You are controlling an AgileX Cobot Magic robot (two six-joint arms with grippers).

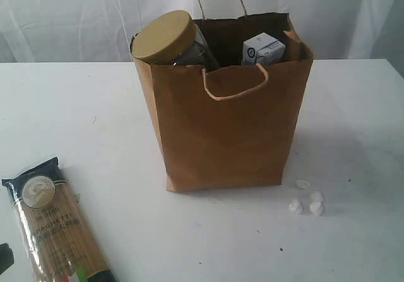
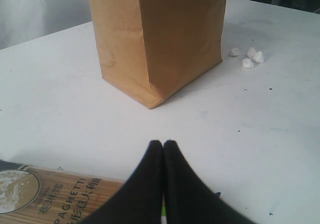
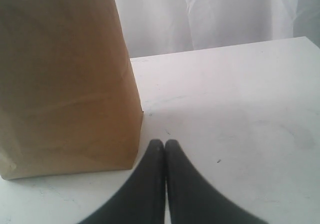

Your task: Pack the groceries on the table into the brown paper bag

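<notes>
The blue-ended spaghetti packet lies flat at the table's near left edge, just beside the left gripper, whose black fingers are pressed together on nothing. The brown paper bag stands upright mid-table, apart from both grippers. The tan-lidded clear jar and the small white-blue packet poke out of its top. The right gripper, likewise closed and empty, is held above the table, well away from the bag. Tiny white lumps lie by the bag. A white curtain hangs behind.

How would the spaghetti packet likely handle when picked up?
The spaghetti packet is long and narrow, so gripped near one end it would probably tip. Its clear film wrap may be slippery. The thin dry strands could snap under a hard squeeze.
</notes>
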